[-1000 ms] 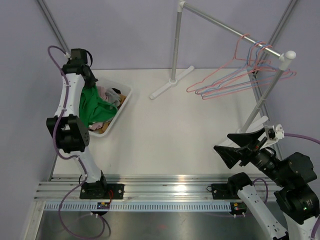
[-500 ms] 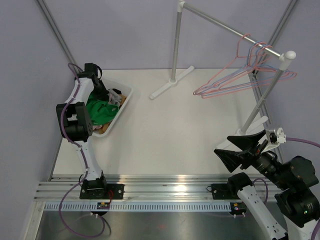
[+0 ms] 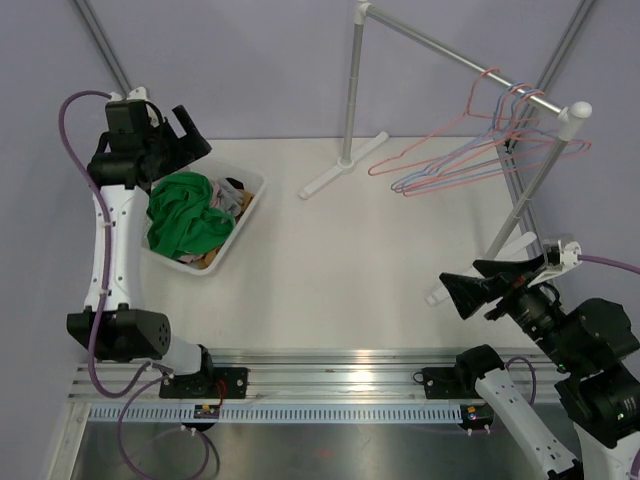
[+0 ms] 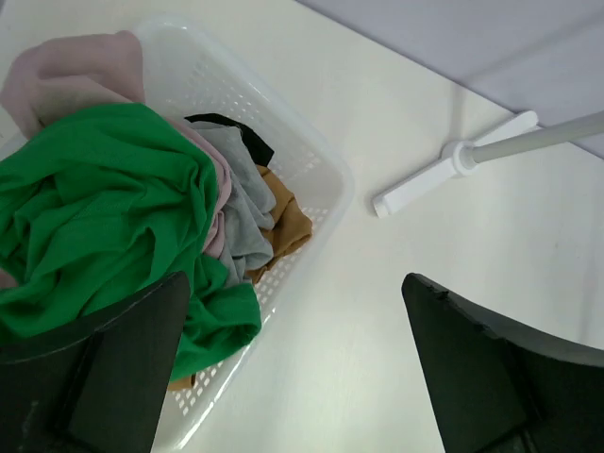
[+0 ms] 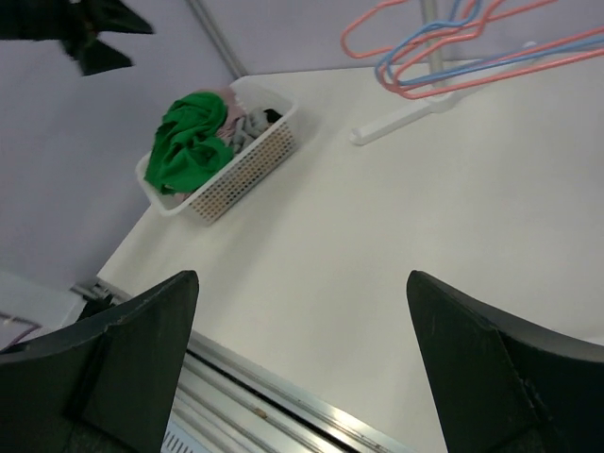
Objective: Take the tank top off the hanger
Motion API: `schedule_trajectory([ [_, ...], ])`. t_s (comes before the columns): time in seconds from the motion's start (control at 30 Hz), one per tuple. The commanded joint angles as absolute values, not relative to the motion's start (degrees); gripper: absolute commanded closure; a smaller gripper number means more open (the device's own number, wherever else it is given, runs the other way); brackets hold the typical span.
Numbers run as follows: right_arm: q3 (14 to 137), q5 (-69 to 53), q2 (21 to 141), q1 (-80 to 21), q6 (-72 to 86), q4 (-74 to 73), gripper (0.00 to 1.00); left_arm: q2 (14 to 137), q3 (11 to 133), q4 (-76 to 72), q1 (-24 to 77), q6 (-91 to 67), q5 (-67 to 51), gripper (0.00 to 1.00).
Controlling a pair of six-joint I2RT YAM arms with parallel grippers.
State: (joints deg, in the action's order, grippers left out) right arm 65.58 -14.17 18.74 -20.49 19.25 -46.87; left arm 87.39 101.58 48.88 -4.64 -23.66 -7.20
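Observation:
The green tank top [image 3: 185, 225] lies crumpled on top of other clothes in a white basket [image 3: 243, 222] at the table's far left, off any hanger. My left gripper [image 3: 195, 140] hovers above the basket's far edge, open, with nothing between its fingers. In the left wrist view the tank top [image 4: 94, 208] sits below the left finger, and the gripper [image 4: 294, 283] frames bare table. Bare pink and blue hangers [image 3: 470, 160] hang on the rail at the far right. My right gripper [image 3: 460, 277] is open and empty near the front right; it [image 5: 302, 278] looks across the table.
A white clothes rack stands at the back, with its rail [image 3: 450, 50] running to the right and its foot [image 3: 345, 165] on the table. The basket [image 4: 311, 160] also holds pink, grey, black and tan garments. An aluminium rail [image 3: 330, 380] runs along the near edge.
My left gripper has opened and risen from the basket, leaving the green tank top lying inside. The hangers have swung slightly. The right gripper has shifted a little.

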Motion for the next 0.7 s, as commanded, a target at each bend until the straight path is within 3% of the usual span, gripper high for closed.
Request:
schedule_trajectory([
  [0.0, 68.55, -0.38, 23.72, -20.48, 19.25, -50.71, 0.0, 79.74, 100.29, 51.94, -3.43, -21.01, -4.77, 0.01],
  [0.13, 71.89, 4.04, 28.55, -20.48, 17.68, -53.78, 0.01, 68.05, 93.71, 52.47, -0.45, -18.9, 6.56, 0.01],
  [0.33, 78.39, 10.27, 34.0, -20.48, 13.54, -58.18, 0.01, 53.65, 83.16, 54.84, 4.12, -17.05, 13.78, 0.01],
  [0.67, 81.39, 17.22, 37.35, -20.48, 11.78, -63.63, 0.01, 34.64, 74.8, 61.6, 6.85, -15.47, 14.68, 0.01],
])
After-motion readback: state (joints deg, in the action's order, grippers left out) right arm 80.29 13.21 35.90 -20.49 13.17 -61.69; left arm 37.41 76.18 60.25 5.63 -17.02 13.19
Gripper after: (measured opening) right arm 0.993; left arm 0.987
